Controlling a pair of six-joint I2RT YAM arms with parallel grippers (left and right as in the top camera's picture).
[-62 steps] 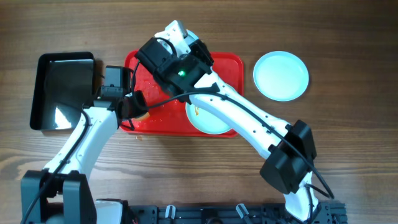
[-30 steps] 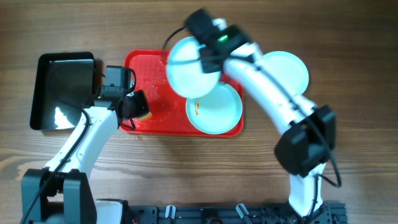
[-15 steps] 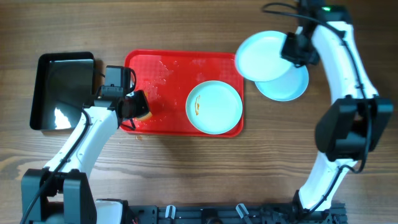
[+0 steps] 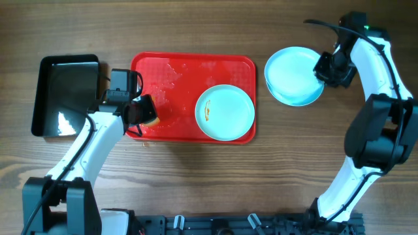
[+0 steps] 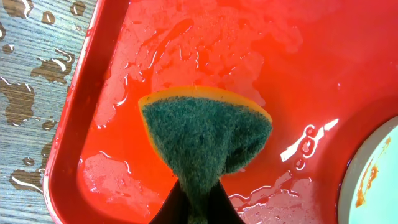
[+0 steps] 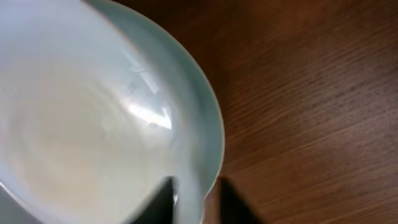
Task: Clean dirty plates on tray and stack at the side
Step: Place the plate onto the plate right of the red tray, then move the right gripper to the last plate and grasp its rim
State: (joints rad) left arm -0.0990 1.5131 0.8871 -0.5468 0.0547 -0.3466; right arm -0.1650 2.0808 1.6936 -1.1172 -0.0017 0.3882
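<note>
The red tray [image 4: 189, 68] lies left of centre, wet with suds. One pale mint plate [image 4: 225, 112] with an orange smear sits on its right half; its rim shows in the left wrist view [image 5: 376, 180]. My right gripper [image 4: 324, 69] is opening at the rim of a second plate [image 4: 292, 70], letting it go onto a third plate [image 4: 309, 98] on the wood right of the tray. In the right wrist view the second plate [image 6: 93, 124] has its rim between my fingers [image 6: 196, 200]. My left gripper [image 4: 139, 111] is shut on a green-and-yellow sponge [image 5: 205, 134] resting on the tray's left part [image 5: 93, 186].
A smaller, deeper black tray [image 4: 65, 94] stands left of the red tray, close to my left arm. Water spots lie on the wood [image 5: 31, 106] beside the red tray's left rim.
My right arm lifted a plate off the tray, carried it right and brought it down over the plate on the wood. The left arm and sponge have not moved.
</note>
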